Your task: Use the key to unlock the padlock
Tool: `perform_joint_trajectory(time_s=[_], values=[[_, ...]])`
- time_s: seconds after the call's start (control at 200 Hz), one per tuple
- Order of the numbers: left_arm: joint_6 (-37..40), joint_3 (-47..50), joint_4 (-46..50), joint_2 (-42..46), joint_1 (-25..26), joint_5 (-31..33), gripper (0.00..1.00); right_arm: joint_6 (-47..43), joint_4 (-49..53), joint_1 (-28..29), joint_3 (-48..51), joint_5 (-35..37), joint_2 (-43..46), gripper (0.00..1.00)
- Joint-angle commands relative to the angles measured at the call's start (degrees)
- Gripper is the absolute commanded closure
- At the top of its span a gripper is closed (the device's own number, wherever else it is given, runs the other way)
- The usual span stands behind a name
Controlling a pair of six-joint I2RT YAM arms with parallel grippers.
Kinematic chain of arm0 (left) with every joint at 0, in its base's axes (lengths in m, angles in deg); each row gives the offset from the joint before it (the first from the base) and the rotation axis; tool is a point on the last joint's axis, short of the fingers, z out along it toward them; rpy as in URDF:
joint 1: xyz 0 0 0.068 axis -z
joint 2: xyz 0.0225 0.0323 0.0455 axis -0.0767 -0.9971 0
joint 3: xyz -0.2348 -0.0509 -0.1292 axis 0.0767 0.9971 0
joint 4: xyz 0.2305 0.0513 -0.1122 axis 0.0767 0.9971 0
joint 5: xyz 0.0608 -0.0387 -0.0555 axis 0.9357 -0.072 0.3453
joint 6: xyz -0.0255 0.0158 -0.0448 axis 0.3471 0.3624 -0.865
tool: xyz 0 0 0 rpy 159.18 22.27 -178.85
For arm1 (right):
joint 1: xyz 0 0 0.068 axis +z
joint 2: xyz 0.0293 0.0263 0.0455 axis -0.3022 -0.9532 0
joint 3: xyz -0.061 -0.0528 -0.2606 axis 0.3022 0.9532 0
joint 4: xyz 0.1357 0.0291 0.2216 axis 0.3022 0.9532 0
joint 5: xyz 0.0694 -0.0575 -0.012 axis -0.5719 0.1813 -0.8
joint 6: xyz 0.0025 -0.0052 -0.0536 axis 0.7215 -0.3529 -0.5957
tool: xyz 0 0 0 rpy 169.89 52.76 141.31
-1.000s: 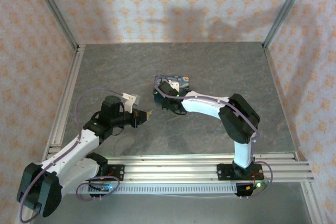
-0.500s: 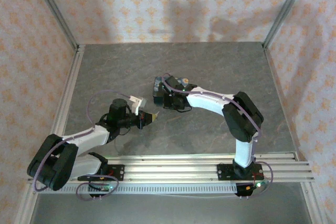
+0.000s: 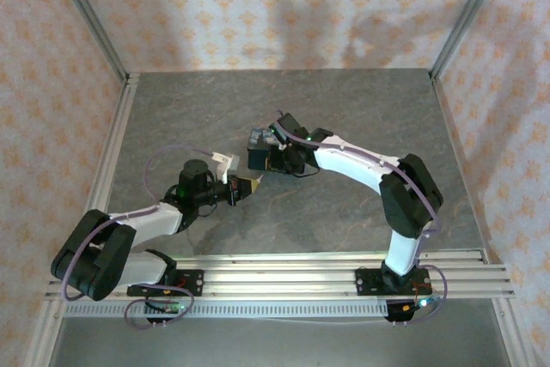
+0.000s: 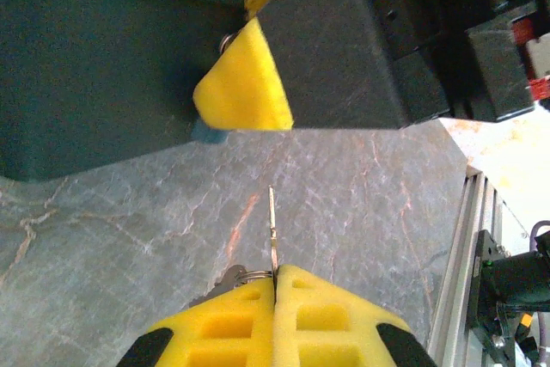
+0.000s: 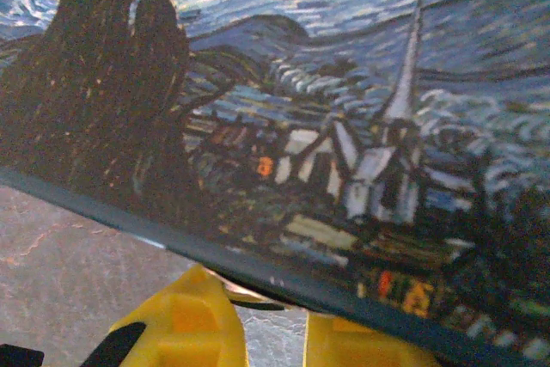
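Veined grey tabletop — slim metal key

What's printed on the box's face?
A blue-and-yellow starry-night painting on the box, clearest in the right wrist view.

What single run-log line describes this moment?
left pincer: shut on key | key: blade points at padlock, not touching | right pincer: shut on padlock | phase: key not yet inserted
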Motion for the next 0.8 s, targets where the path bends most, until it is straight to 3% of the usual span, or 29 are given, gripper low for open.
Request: perform_joint_trajectory(time_s=[0.0, 0.47, 0.796], values=[[-1.0, 1.0, -5.5, 1.0, -1.3, -1.3, 1.0, -0.6, 1.2, -1.1, -2.7, -2.0, 2.9, 1.0], [-10.7, -1.9, -27.7, -13.4, -1.9, -4.9, 1.0, 2.2, 0.3, -4.2, -3.1, -9.2, 5.0, 1.0], [-6.0, -2.5, -24.8, -14.0, -1.8, -5.5, 1.0, 3.8, -0.8, -6.4, -1.7, -14.3, 6.4, 1.0]])
